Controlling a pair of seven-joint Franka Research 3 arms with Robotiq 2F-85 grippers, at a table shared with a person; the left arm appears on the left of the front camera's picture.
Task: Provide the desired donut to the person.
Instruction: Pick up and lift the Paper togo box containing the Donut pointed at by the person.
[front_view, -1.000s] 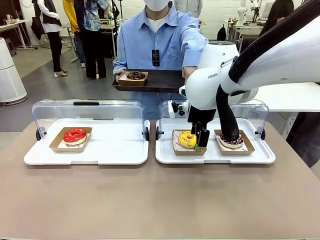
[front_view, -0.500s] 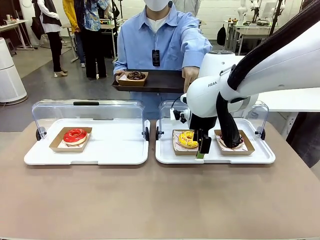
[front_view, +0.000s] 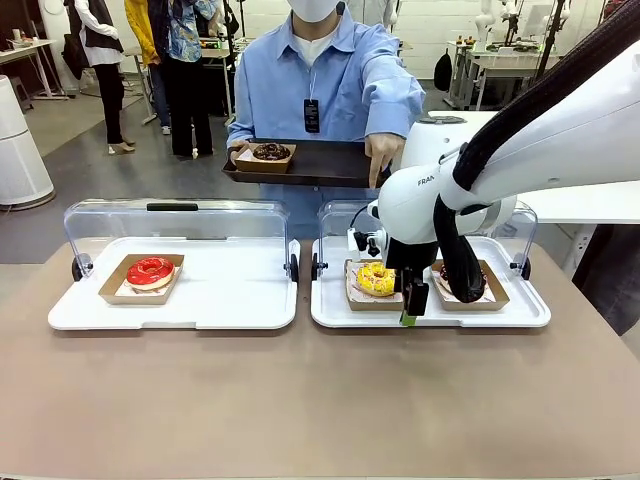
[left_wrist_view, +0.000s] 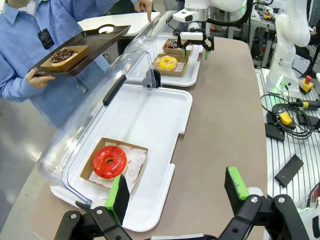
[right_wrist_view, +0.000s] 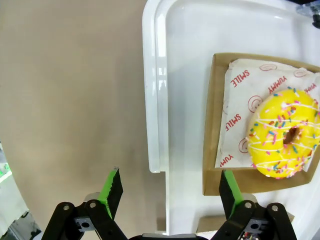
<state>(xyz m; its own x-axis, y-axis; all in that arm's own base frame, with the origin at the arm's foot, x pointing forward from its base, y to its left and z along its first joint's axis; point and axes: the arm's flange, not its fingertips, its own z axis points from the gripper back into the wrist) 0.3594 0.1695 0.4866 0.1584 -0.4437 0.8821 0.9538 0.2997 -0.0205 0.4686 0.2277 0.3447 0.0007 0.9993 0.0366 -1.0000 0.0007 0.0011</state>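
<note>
Yellow donut (right_wrist_view: 285, 132) just beside right fingers (right_wrist_view: 112, 189)

Tan table (front_view: 300, 400); left white tray (front_view: 235, 290), right white tray (front_view: 330, 300), side by side, lids open

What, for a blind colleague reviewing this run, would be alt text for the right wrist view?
The open right gripper, green-padded, hangs above the rim of a white tray, one finger over the tan table, the other over the edge of a cardboard box holding a yellow sprinkled donut on printed paper.
</note>
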